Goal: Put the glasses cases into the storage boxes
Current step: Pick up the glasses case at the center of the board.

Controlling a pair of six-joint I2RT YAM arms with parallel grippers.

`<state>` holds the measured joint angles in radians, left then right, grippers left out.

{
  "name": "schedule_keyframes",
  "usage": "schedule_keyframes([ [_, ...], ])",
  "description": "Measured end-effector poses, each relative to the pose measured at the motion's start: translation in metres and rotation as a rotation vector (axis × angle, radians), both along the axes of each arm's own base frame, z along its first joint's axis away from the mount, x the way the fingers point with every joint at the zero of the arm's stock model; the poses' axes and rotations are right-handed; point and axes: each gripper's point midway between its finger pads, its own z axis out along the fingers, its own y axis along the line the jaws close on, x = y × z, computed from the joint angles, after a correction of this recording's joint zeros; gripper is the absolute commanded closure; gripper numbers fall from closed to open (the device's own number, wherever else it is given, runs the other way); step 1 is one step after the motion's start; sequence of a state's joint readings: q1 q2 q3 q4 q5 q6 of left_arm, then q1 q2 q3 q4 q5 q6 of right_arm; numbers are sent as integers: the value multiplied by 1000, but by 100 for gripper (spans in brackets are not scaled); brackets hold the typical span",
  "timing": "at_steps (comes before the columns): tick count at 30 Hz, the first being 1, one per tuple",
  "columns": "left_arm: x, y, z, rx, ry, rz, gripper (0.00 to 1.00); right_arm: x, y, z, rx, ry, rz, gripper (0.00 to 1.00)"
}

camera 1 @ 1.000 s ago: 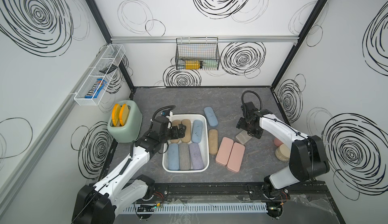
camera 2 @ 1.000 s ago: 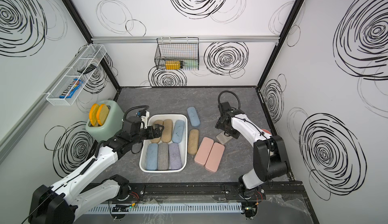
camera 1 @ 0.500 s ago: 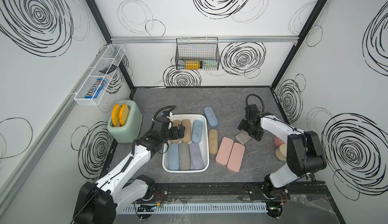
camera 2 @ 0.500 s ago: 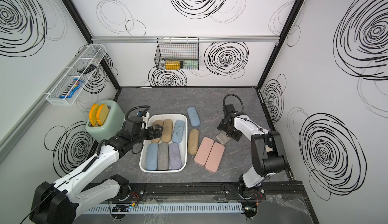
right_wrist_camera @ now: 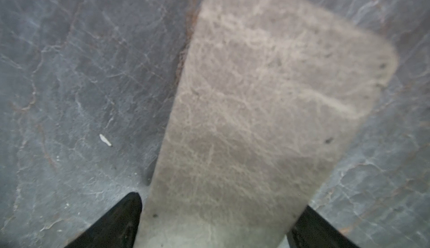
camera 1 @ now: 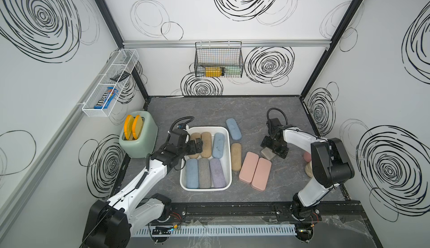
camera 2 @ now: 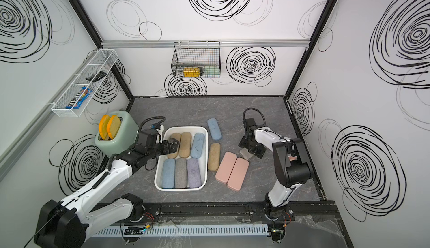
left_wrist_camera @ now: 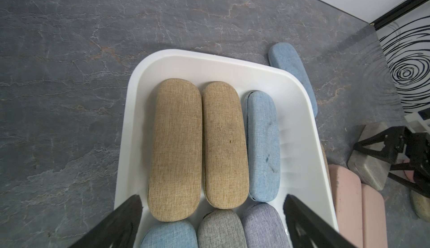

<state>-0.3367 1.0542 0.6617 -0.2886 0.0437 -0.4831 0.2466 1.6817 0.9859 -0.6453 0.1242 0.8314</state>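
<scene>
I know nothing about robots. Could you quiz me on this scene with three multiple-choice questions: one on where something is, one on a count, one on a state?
1. Where does the lilac case lie?
A) in the white bin
B) in the wire basket
C) on the toaster

2. How many cases are in the bin?
A) four
B) six
C) nine

3. How does the left gripper stand?
A) open, holding nothing
B) shut on a case
C) shut, empty

Answers: 1 A, it lies in the bin, beside the grey case; 2 B, two rows of three; 3 A, its jaws stand wide apart over the bin, gripping nothing.
</scene>
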Motion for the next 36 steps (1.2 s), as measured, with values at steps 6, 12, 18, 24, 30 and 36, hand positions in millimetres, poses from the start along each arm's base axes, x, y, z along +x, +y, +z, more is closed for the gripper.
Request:
schedule_keyframes([
  [6,0,1,0,-2,2,6,1,0,-3,0,-22,-3,-4,19],
  [12,0,1,0,-3,2,7,2,1,-7,1,-44,-8,-5,33],
  [18,0,1,0,-3,2,7,3,0,-9,8,-94,-19,25,43],
  [24,2,5,0,-5,3,20,3,15,23,62,-148,-129,141,49],
  [30,4,13,-1,4,3,53,4,24,120,148,-60,-357,353,49],
  [36,9,29,-5,22,18,116,5,-11,216,186,84,-443,572,49],
])
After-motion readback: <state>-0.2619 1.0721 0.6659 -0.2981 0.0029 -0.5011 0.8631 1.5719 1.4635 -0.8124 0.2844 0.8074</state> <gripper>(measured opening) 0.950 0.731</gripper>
